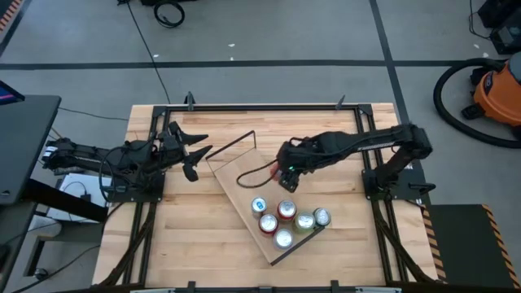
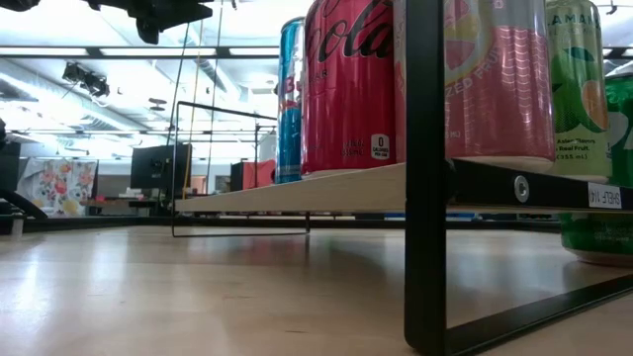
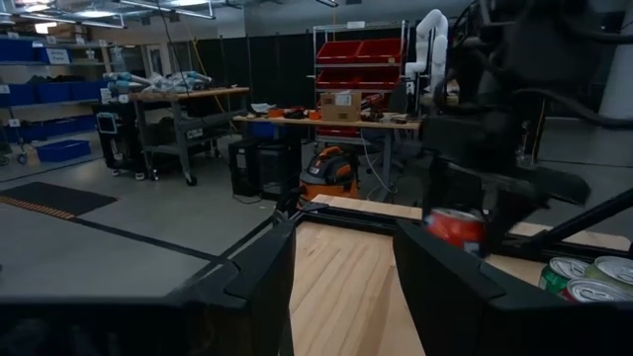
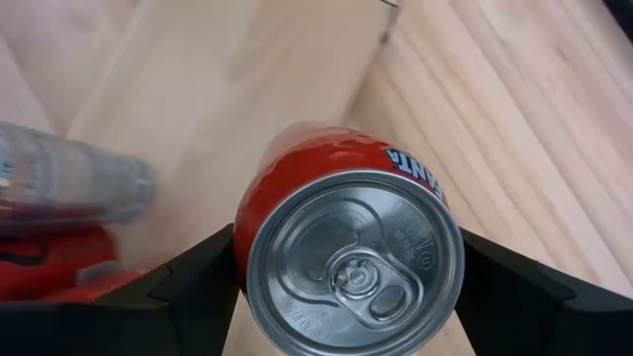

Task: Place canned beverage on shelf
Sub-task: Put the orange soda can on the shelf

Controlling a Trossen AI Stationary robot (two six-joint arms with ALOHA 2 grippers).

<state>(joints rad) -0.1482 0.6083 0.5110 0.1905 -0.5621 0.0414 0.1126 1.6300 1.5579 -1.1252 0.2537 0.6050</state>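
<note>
The slatted wooden surface [image 1: 195,244] carries the shelf [image 1: 236,163], a long light-wood board lying at a slant across its middle, with thin dark wire frames at both ends.

The right arm [image 1: 383,140] reaches in from the right edge of the surface, bent at the elbow, its forearm stretched out over the shelf's middle. The right gripper [image 1: 286,169] hangs above the board, pointing down. In the right wrist view its two dark fingers [image 4: 188,287] are spread just to the width of an orange can [image 4: 346,242] and press against it on both sides, so it is grasping the can upright, silver top toward the camera, with the light board below.

The left arm [image 1: 89,155] reaches in high from the left edge of the surface. The left gripper [image 1: 191,150] sits just beside the shelf's near end, fingers [image 3: 445,287] parted and holding nothing.

A cluster of five cans [image 1: 286,220] stands at the shelf's other end, close together: a blue one [image 1: 259,205], two red, a pale one and a green one [image 1: 304,220], with one more silver-topped can [image 1: 322,216] beside them.
</note>
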